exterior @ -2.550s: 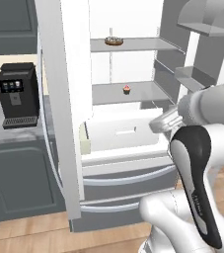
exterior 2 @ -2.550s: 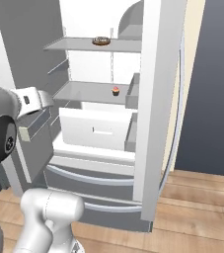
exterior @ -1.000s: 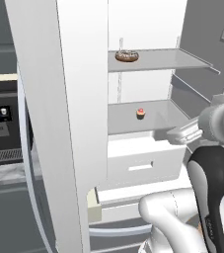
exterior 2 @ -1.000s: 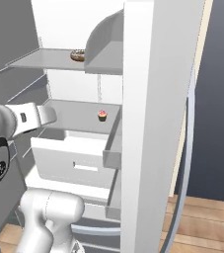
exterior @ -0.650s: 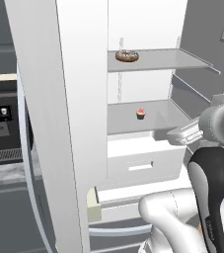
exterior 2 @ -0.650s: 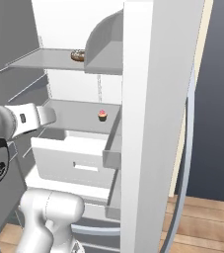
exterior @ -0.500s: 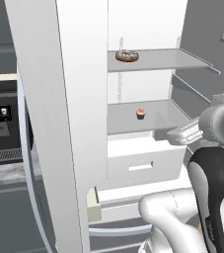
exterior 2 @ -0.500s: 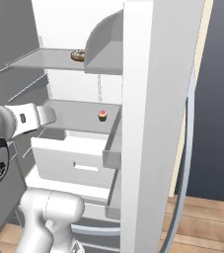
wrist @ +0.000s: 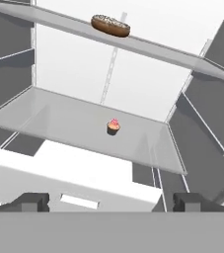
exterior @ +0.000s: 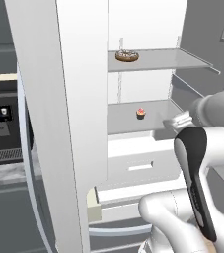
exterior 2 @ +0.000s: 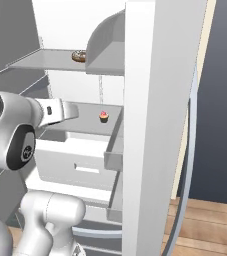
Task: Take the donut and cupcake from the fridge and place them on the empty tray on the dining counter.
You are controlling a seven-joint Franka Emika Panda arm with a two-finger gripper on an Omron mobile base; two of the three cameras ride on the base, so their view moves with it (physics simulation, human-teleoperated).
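The fridge (exterior: 79,123) stands open, its white interior the landmark for everything here. Inside it, 2 grey shelves sit one above the other over a white drawer (exterior: 138,165). The upper shelf (exterior: 158,59) carries the donut (exterior: 127,55), lying flat toward that shelf's back. The lower shelf (exterior: 133,117) carries the cupcake (exterior: 141,113), upright, below the donut and well apart from it; the hand view places it toward the middle of the lower shelf. Outside the fridge, to its left, a black coffee machine (exterior: 2,128) stands on a light grey counter (exterior: 7,173).

The gripper (wrist: 111,202) hangs in front of the fridge at about the height of the lower shelf, short of the cupcake and touching nothing. Its 2 fingertips (wrist: 32,201) stand spread wide with nothing between them.

Compared with 2.5 seconds ago, both base views sit closer to the fridge, so the whole picture has shifted with the camera; the donut and cupcake lie on the same 2 shelves. Over the last second the views match, and the gripper has crept only slightly inward.
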